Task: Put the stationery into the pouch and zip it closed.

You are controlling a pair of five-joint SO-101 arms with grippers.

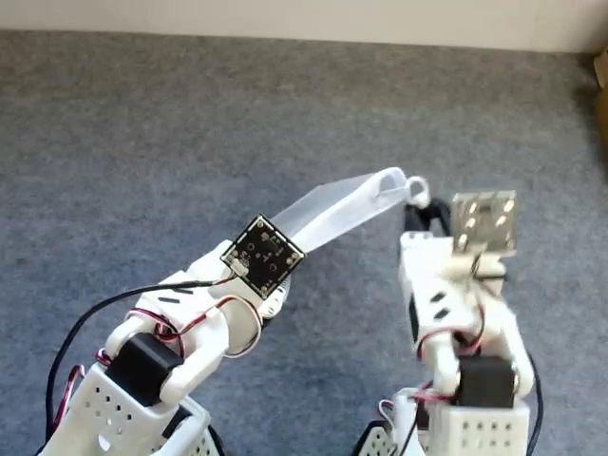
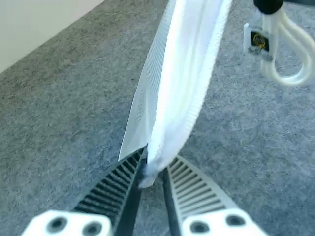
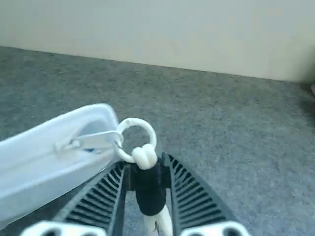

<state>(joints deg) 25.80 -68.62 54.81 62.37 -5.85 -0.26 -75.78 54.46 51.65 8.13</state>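
Your left gripper (image 2: 150,171) is clenched on the near end of the pouch (image 2: 182,83), with the edge pinched between both jaws. The pouch runs straight out ahead of that gripper, above the grey desk (image 2: 59,113). At its far end a white pull cord (image 2: 288,44) hangs off it.

Your right gripper (image 3: 146,166) is grasping that pull cord (image 3: 144,156) by its black sleeve (image 3: 147,189), which is caught between the jaws. Just ahead of the gripper and off to one side, the cord's ring joins the zipper slider (image 3: 91,140) at the tip of the pouch. The desk runs on beyond it to a pale wall (image 3: 172,34).
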